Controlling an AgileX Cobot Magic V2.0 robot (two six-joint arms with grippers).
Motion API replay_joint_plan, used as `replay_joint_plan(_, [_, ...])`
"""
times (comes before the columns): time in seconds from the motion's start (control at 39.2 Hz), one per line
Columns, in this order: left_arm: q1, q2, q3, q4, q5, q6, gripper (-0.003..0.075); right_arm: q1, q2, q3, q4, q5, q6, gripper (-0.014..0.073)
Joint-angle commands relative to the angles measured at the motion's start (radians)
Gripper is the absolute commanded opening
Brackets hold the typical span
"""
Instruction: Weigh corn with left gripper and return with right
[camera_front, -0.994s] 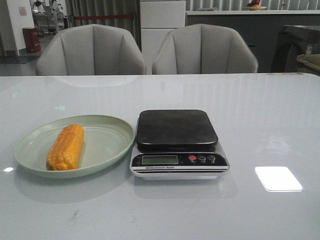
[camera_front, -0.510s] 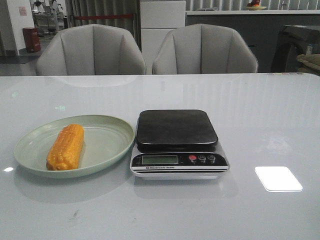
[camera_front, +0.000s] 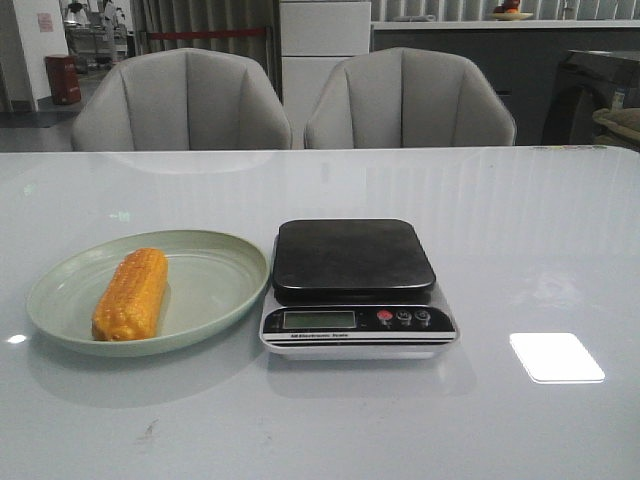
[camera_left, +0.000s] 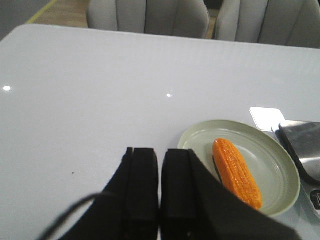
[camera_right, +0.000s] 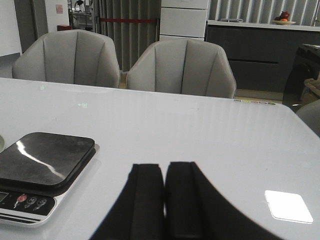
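Heads up: your corn (camera_front: 131, 294) lies loose on the green plate (camera_front: 215, 285), beside the scale (camera_front: 355, 285). Both the left gripper (camera_left: 160, 172) and right gripper (camera_right: 164, 187) are closed, holding nothing. It's round, so an off-center pinch could roll it away.

Two grey armchairs (camera_front: 295, 100) behind table (camera_front: 520, 230)

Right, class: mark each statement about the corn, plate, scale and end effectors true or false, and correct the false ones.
1. The corn lies on the green plate. True.
2. Something sits on the scale. False: its platform is bare.
3. The plate is left of the scale in the front view. True.
4. The left end effector holds the corn. False: it is shut on nothing, apart from the corn.
5. The right end effector is wide open. False: shut.
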Motion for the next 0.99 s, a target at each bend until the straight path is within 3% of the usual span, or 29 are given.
replay_joint_plan(0.0, [-0.029, 0.015, -0.012, -0.018, -0.072, -0.004, 0.0114, -0.007, -0.02, 0.011, -0.012, -0.083, -0.003, 0.0162])
replay_joint_plan(0.41, [-0.096, 0.017, 0.038, 0.012, -0.114, -0.014, 0.0128, -0.007, -0.02, 0.011, -0.012, -0.083, -0.003, 0.0162])
replay_joint_plan(0.48, [-0.096, 0.017, 0.035, 0.012, -0.112, -0.014, 0.0194, -0.007, -0.02, 0.011, -0.012, -0.083, -0.003, 0.0162])
replay_joint_plan(0.66, [-0.096, 0.026, 0.009, 0.012, -0.096, -0.014, 0.0488, -0.007, -0.02, 0.011, -0.012, -0.083, -0.003, 0.0162])
replay_joint_plan(0.74, [-0.096, 0.051, -0.02, 0.012, -0.067, -0.014, 0.0577, -0.007, -0.02, 0.011, -0.012, -0.083, -0.003, 0.0162])
replay_joint_plan(0.97, [-0.136, 0.213, -0.136, -0.007, 0.033, -0.014, 0.0598, -0.007, -0.02, 0.011, -0.012, -0.083, -0.003, 0.0162])
